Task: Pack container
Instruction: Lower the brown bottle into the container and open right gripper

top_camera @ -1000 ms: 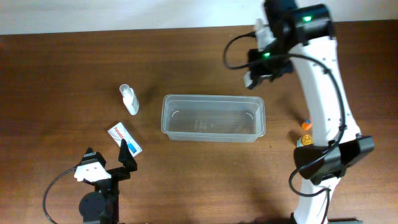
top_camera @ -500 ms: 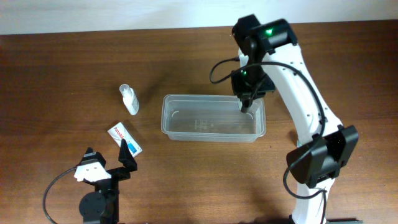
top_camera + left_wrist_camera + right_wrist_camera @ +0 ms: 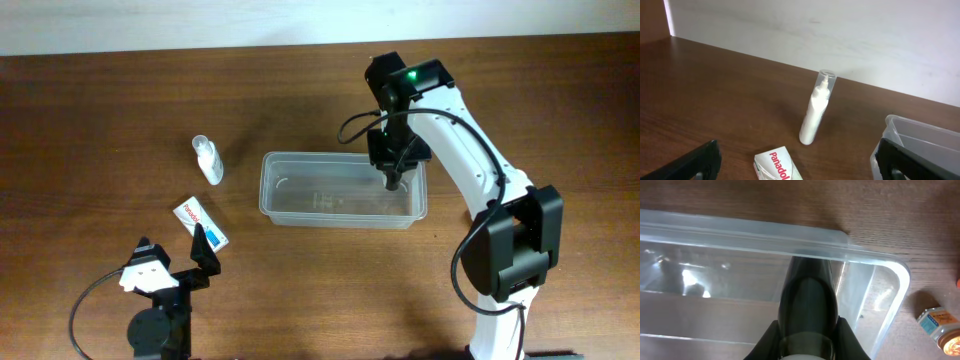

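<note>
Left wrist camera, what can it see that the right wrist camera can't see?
Only the left wrist view shows the white spray bottle standing upright, the Panadol box in front of it, and the pale wall behind. Only the right wrist view shows the right gripper shut on a dark rounded object at one end of the container, and a small labelled jar on the table outside it. Both show the clear container and the brown table.

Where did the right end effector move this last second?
Yes. Right end effector, gripping a dark object, came down over the container's right end.
</note>
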`<state>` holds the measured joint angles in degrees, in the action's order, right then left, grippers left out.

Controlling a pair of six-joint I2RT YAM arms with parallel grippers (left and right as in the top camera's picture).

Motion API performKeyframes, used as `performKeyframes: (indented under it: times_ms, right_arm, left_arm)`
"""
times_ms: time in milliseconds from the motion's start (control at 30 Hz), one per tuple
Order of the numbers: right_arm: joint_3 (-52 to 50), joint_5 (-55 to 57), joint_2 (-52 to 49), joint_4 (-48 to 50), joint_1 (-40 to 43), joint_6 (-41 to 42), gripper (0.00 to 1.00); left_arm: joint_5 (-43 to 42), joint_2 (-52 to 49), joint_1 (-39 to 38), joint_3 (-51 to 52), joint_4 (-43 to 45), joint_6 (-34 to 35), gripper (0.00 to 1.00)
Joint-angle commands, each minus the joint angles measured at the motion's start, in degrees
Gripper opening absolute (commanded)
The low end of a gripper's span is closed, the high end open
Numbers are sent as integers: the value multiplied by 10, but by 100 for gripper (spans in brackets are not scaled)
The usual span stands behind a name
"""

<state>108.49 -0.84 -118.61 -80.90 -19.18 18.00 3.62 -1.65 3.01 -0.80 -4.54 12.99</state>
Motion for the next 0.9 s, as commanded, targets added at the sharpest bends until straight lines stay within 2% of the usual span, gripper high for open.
performKeyframes:
  times_ms: [0,267,867]
  right_arm:
    - [-19,26,11,15,-3,16,17]
    - [-74,31,11,75,-3,20,17]
    - [-75,30,11,82,-3,21,18]
  left_arm:
    - [-4,0,0,3,0,-11,99]
    - [-4,0,0,3,0,-11,99]
    - [-4,0,0,3,0,-11,99]
